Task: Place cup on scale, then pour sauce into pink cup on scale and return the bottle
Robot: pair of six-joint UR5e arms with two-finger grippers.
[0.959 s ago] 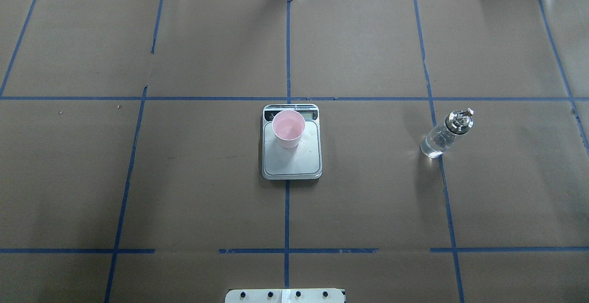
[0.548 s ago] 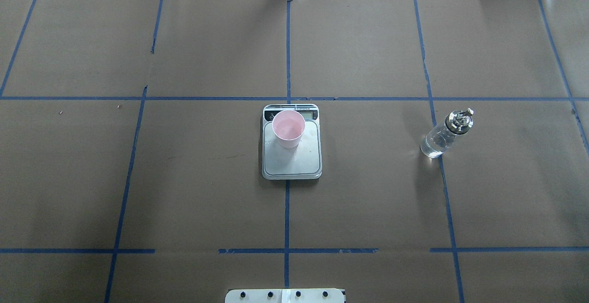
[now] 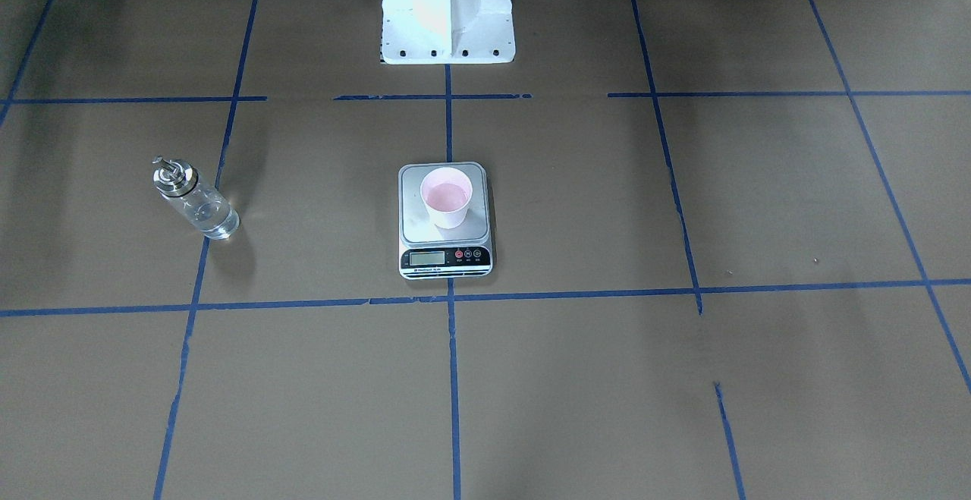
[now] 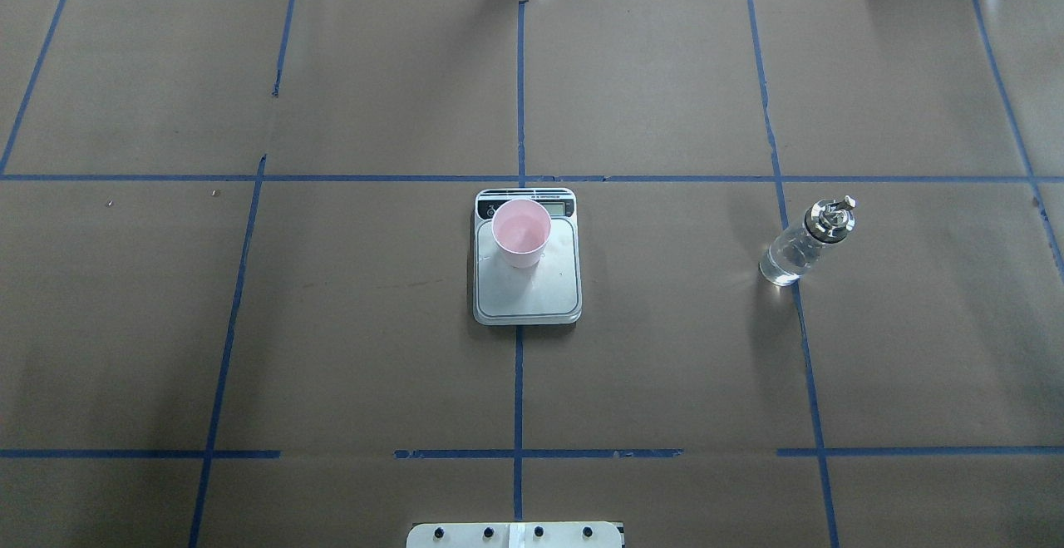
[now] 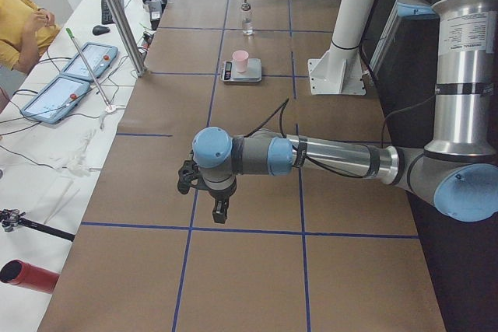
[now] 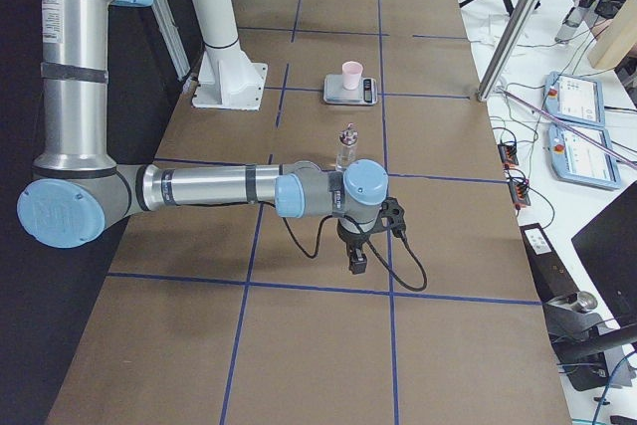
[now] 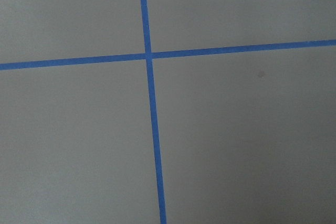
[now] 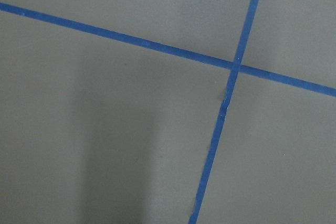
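Observation:
The pale pink cup [image 4: 521, 234] stands upright on the far part of the scale's steel platform [image 4: 532, 294], at the table's middle; both also show in the front view, the cup [image 3: 446, 198] behind the scale's black display strip [image 3: 445, 258]. The clear glass bottle [image 4: 798, 247] with its metal pourer stands upright on the table, far to the scale's right, with clear liquid in it [image 3: 199, 205]. The left gripper [image 5: 220, 211] and the right gripper [image 6: 355, 264] hang over bare table at opposite ends, far from these things. I cannot tell whether either is open or shut.
The robot's white base plate [image 3: 447, 29] sits at the near table edge behind the scale. Blue tape lines [image 4: 519, 382] grid the brown paper. A metal post [image 5: 117, 13], tablets [image 5: 78, 75] and an operator [image 5: 19, 21] are along the far side.

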